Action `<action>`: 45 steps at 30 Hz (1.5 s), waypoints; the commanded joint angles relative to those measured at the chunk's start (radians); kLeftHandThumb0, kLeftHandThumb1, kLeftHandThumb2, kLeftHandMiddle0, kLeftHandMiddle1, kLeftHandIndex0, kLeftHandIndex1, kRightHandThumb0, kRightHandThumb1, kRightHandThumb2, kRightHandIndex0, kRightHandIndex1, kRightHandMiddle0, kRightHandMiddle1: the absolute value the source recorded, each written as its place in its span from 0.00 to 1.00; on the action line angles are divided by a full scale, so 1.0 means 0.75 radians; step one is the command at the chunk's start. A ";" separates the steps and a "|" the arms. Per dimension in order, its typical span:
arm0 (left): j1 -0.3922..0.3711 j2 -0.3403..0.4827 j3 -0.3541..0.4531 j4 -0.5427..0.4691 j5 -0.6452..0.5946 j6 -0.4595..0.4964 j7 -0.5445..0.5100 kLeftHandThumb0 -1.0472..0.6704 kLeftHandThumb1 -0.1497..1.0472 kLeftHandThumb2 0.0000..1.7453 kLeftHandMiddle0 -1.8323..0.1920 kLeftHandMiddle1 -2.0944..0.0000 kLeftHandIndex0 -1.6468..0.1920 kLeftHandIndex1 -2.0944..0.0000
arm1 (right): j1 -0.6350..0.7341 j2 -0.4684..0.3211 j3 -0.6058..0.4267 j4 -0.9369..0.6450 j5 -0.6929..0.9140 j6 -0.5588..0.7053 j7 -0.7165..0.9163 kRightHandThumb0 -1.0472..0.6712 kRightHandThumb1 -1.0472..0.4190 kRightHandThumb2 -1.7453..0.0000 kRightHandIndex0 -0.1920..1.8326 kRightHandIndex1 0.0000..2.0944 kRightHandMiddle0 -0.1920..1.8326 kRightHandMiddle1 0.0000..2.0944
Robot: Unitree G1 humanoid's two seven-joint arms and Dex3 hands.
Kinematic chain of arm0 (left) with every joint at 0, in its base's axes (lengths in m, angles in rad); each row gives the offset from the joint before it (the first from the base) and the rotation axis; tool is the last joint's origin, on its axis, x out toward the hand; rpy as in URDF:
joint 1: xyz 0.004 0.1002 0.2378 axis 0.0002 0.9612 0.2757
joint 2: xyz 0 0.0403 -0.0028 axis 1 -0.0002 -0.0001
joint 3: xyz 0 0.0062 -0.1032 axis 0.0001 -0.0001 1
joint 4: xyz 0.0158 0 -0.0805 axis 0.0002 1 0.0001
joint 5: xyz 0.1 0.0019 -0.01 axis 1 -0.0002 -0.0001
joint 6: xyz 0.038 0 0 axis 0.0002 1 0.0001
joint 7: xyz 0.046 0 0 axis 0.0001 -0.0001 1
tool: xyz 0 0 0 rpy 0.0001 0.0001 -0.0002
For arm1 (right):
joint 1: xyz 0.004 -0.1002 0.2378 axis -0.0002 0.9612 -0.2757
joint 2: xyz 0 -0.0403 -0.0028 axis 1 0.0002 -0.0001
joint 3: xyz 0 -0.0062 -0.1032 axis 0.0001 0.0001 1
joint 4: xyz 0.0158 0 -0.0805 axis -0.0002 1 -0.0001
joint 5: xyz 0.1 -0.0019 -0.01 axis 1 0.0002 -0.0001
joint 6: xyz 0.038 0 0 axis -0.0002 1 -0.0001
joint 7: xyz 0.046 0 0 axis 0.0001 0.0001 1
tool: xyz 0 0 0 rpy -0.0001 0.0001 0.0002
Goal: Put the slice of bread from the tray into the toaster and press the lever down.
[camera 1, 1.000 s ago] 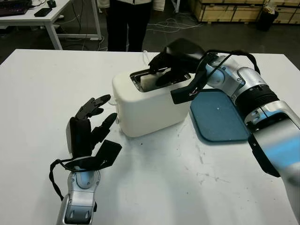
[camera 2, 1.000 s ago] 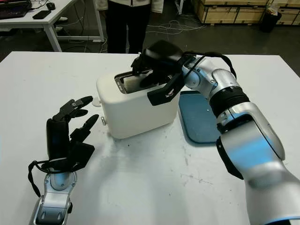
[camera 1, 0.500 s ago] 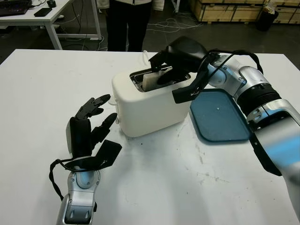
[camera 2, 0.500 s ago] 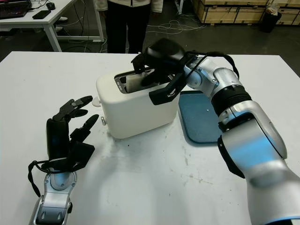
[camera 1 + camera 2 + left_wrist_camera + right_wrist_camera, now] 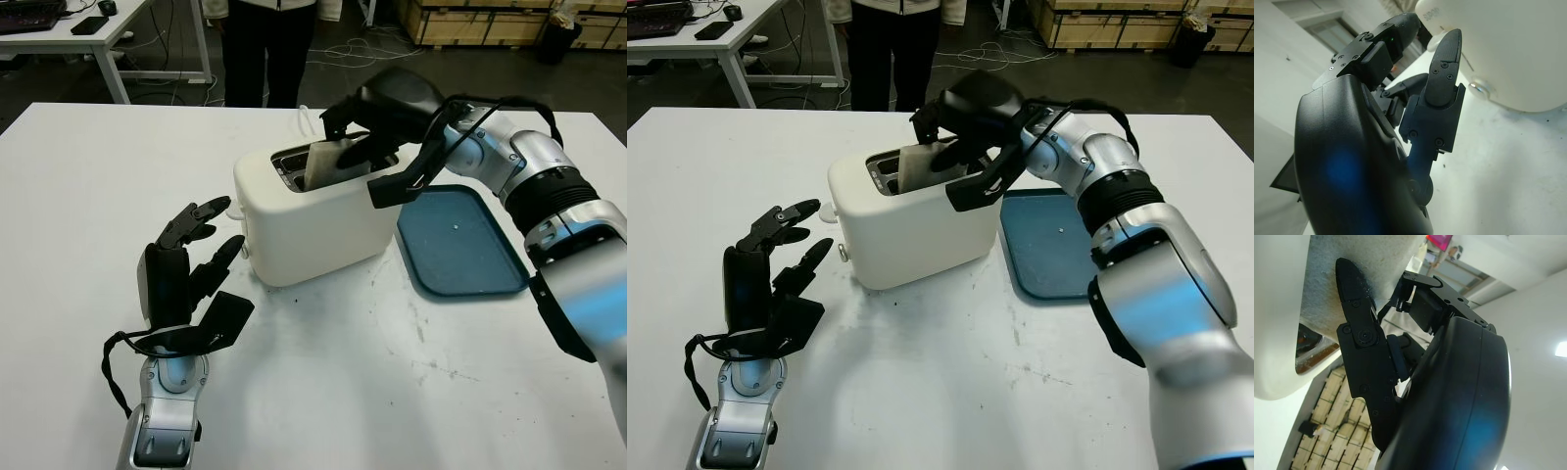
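While gripped by the right hand (image 5: 377,122), the bread (image 5: 328,162) stands in the toaster (image 5: 309,220).

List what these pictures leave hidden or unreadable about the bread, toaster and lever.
- Bread: its lower part is inside the toaster slot; the right hand covers its far edge in the eye views.
- Lever: cannot be picked out; the left hand stands open beside that end.
- Tray: its near-toaster edge is behind the right hand.

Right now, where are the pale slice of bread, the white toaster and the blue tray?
pale slice of bread (image 5: 328,162), left eye view, its exposed face above the slot.
white toaster (image 5: 313,230), left eye view, its front wall.
blue tray (image 5: 460,259), left eye view, its bare floor.
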State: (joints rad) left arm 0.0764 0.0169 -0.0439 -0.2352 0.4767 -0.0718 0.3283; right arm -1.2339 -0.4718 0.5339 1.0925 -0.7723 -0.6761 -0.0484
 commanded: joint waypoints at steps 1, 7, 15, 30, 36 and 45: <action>-0.015 0.005 -0.002 -0.017 0.008 0.007 -0.004 0.42 0.89 0.04 0.65 0.52 0.53 0.83 | -0.035 -0.017 0.013 0.004 -0.019 0.016 0.026 0.32 0.12 1.00 0.62 0.66 0.58 0.47; -0.010 -0.003 -0.010 -0.014 0.013 0.007 0.003 0.41 0.89 0.04 0.65 0.52 0.53 0.83 | -0.015 -0.015 0.060 0.013 -0.033 -0.013 0.061 0.29 0.11 0.99 0.61 0.63 0.59 0.43; 0.004 -0.001 -0.011 -0.014 0.019 -0.006 0.009 0.42 0.89 0.04 0.66 0.52 0.53 0.83 | 0.011 0.011 0.116 0.008 -0.030 0.002 0.185 0.29 0.09 1.00 0.60 0.63 0.57 0.44; 0.005 -0.015 -0.011 0.005 -0.002 -0.027 0.022 0.44 0.89 0.04 0.65 0.52 0.54 0.82 | 0.029 0.015 0.058 -0.024 0.073 0.005 0.315 0.29 0.09 0.99 0.27 0.45 0.42 0.19; -0.006 -0.021 -0.018 0.006 0.020 0.002 0.029 0.43 0.89 0.04 0.65 0.53 0.54 0.82 | 0.008 0.004 0.007 -0.049 0.097 0.000 0.315 0.29 0.09 0.98 0.25 0.39 0.41 0.12; -0.017 -0.032 -0.024 0.020 0.029 0.004 0.049 0.44 0.89 0.04 0.65 0.53 0.54 0.82 | -0.033 -0.014 -0.093 -0.095 0.157 0.000 0.345 0.31 0.09 0.99 0.21 0.35 0.39 0.08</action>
State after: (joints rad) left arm 0.0754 -0.0032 -0.0565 -0.2286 0.4909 -0.0749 0.3546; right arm -1.2412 -0.4709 0.4783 1.0352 -0.6803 -0.6763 0.2030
